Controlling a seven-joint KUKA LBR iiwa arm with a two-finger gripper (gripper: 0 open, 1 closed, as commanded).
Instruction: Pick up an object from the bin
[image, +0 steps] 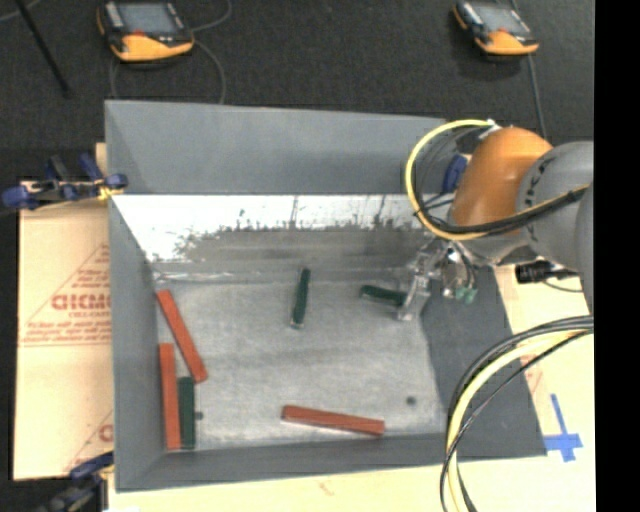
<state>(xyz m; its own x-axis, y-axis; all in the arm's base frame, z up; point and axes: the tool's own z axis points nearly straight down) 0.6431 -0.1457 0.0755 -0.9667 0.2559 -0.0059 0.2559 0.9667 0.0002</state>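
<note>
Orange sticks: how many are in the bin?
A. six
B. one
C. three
C: one orange stick slants at the left, a second lies just below it, and a third lies near the front.

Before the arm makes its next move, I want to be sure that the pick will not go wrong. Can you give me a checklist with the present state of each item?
1. Hand inside the bin, low at its right side: ok.
2. A thing within its reach: a short dark green piece lies right next to it: ok.
3. That piece gripped: cannot tell.
4. Piece free of neighbours: the dark green stick in the middle lies apart from it: ok.
5. Hand clear of the bin's right wall: cannot tell.
6. Orange sticks out of the way, two by the left wall and one near the front: ok.
</note>
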